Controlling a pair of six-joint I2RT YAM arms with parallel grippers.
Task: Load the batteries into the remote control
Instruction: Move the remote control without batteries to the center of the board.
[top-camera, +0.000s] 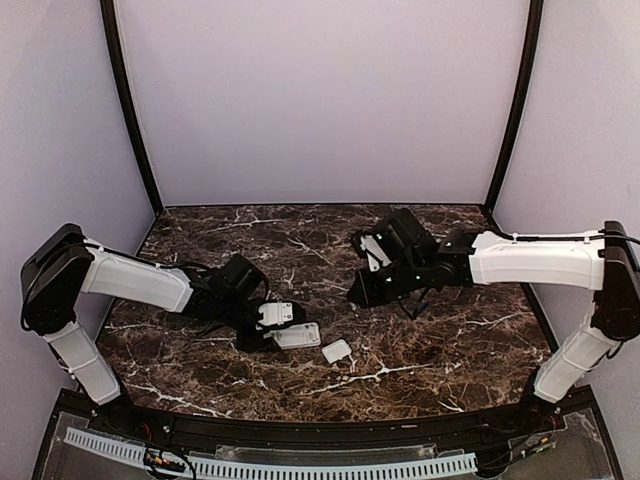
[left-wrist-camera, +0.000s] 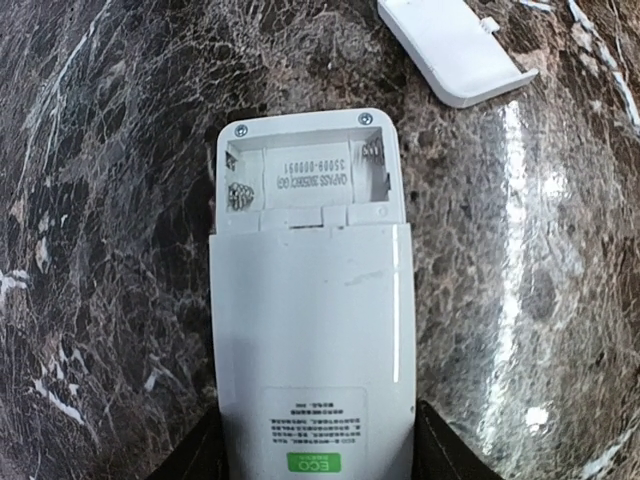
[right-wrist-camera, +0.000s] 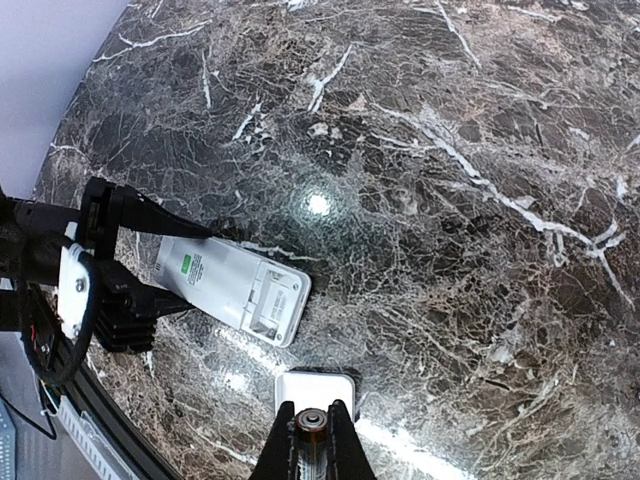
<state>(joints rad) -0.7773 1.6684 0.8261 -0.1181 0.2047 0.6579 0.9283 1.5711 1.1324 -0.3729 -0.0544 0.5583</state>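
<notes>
- L gripper (left-wrist-camera: 316, 445): jaws set narrow on remote control (left-wrist-camera: 310, 320), pads at both long edges; open battery bay (left-wrist-camera: 305, 175) at the end farthest from claw, springs showing.
- Loose cover plate (left-wrist-camera: 455, 50): beyond bay, to right.
- R gripper (right-wrist-camera: 312, 445): clamped on one battery (right-wrist-camera: 312, 421), seen end-on; remote ahead-left, apart.

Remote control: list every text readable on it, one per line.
"ECO": green patch on the back sticker of the remote control.
Small print above it on the sticker: too small to read.
Stamped lines in the battery compartment: upside down here, only partly legible, one roughly "35009-000091".
</notes>
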